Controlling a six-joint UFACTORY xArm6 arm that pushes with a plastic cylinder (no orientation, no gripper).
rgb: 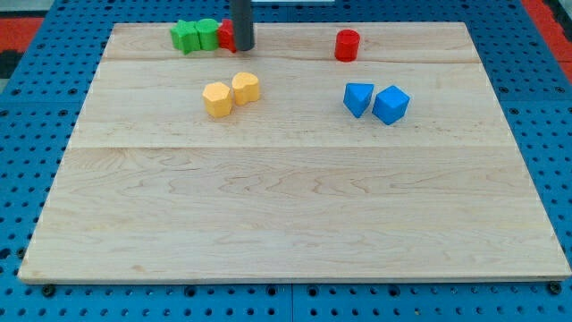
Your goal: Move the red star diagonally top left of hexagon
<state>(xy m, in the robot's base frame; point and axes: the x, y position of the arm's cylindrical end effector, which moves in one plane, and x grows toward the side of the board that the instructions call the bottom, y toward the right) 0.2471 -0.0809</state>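
Note:
The red star (226, 35) sits near the view's top left, partly hidden behind my rod and pressed against the right green block (207, 35). My tip (242, 48) touches the star's right side. Two yellow blocks lie below: a hexagon-like one (216, 98) and a rounder one (246, 87). The star is above them, slightly left of the rounder one.
A second green block (185, 37) adjoins the first at the top left. A red cylinder (347, 44) stands at the top right of centre. Two blue blocks (358, 97) (391, 104) lie at the right. The wooden board (286, 215) rests on a blue pegboard.

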